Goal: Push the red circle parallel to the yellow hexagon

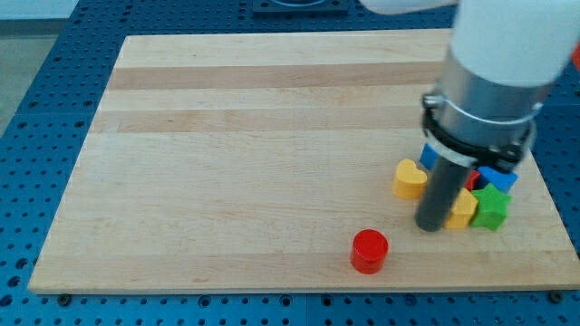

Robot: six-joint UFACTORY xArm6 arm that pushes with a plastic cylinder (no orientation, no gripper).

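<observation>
The red circle (369, 250) lies near the board's bottom edge, right of centre. My tip (430, 225) rests on the board up and to the right of it, apart from it. The rod stands in front of a cluster of blocks. A yellow block (463, 209), likely the yellow hexagon, sits just right of the tip, partly hidden by the rod. A yellow heart (410, 178) lies just left of the rod.
A green block (491, 207), a blue block (497, 178), another blue block (428, 156) and a sliver of red (472, 183) crowd the cluster by the wooden board's (272, 136) right edge. The arm's white and grey body (494, 72) hangs over them.
</observation>
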